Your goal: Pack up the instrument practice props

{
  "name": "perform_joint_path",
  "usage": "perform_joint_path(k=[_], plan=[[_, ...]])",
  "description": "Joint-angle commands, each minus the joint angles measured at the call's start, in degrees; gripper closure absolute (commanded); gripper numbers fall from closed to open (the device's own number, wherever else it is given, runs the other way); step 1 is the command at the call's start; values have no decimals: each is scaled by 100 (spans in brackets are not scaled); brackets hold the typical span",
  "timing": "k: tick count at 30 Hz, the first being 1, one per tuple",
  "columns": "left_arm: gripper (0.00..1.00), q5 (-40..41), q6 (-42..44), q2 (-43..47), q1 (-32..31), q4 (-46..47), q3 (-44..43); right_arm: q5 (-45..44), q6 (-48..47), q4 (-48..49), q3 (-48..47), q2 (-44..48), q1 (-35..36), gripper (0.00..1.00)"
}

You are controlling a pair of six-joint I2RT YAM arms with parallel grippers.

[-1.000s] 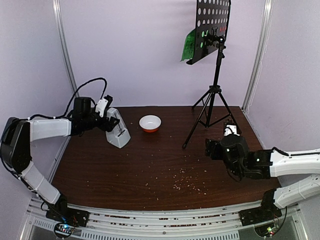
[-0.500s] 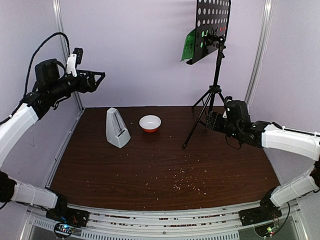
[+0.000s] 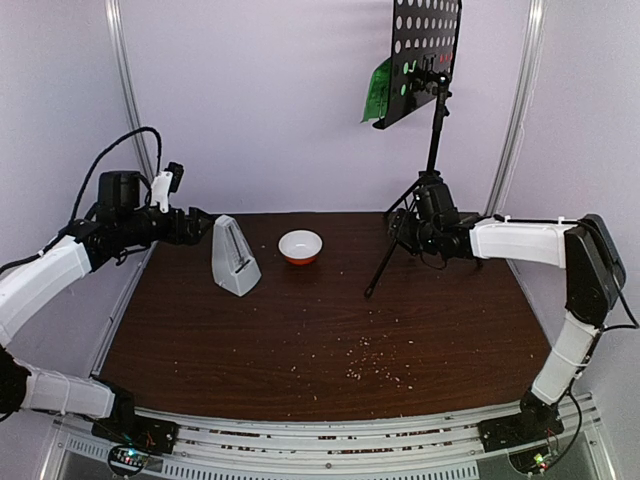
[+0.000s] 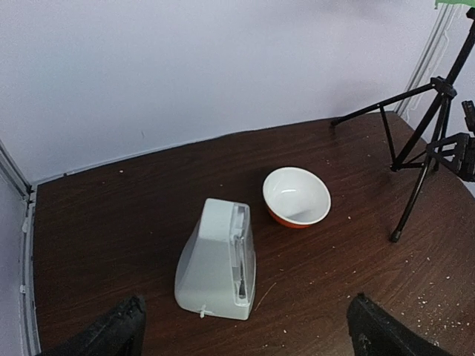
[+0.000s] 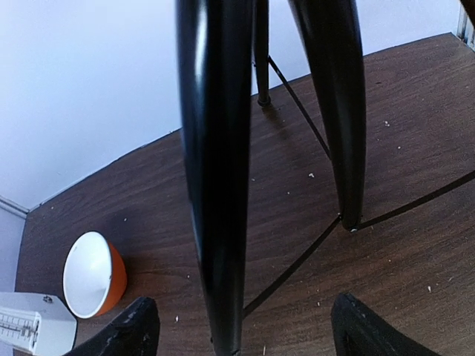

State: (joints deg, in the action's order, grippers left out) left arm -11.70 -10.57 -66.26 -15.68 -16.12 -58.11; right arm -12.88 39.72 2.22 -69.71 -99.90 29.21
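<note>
The white pyramid metronome (image 3: 235, 258) stands upright at the table's back left, its clear cover on; it also shows in the left wrist view (image 4: 217, 259). My left gripper (image 3: 203, 225) is open and empty, hovering just left of the metronome's top (image 4: 245, 337). The black tripod music stand (image 3: 434, 130) stands at the back right, with a green page (image 3: 379, 90) on its perforated desk (image 3: 425, 50). My right gripper (image 3: 398, 230) is open at the tripod's legs. In the right wrist view one leg (image 5: 219, 170) runs between its spread fingers (image 5: 252, 330). No red page is clearly visible.
A small white-and-orange bowl (image 3: 300, 245) sits between the metronome and the tripod, also seen in the left wrist view (image 4: 297, 196) and the right wrist view (image 5: 93, 274). Crumbs (image 3: 375, 362) lie scattered on the brown table. Walls close in at the back and sides.
My left gripper came down from high by the left wall to beside the metronome's top. My right gripper moved left to the tripod's legs.
</note>
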Motion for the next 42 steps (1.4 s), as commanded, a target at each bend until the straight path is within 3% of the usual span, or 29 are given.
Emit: perform_joint_path(k=[1, 10, 23, 33, 42], plan=[[2, 441, 265, 324, 30, 346, 41, -480, 288, 123, -323, -377, -47, 19], [2, 590, 326, 520, 30, 392, 141, -1116, 334, 674, -446, -718, -54, 35], [2, 610, 325, 396, 26, 395, 164, -945, -196, 917, -750, -1059, -55, 63], [2, 775, 364, 283, 25, 399, 194, -516, -391, 1253, -221, -672, -56, 100], [2, 860, 394, 169, 30, 399, 212, 824, -600, 1283, 765, 260, -50, 100]])
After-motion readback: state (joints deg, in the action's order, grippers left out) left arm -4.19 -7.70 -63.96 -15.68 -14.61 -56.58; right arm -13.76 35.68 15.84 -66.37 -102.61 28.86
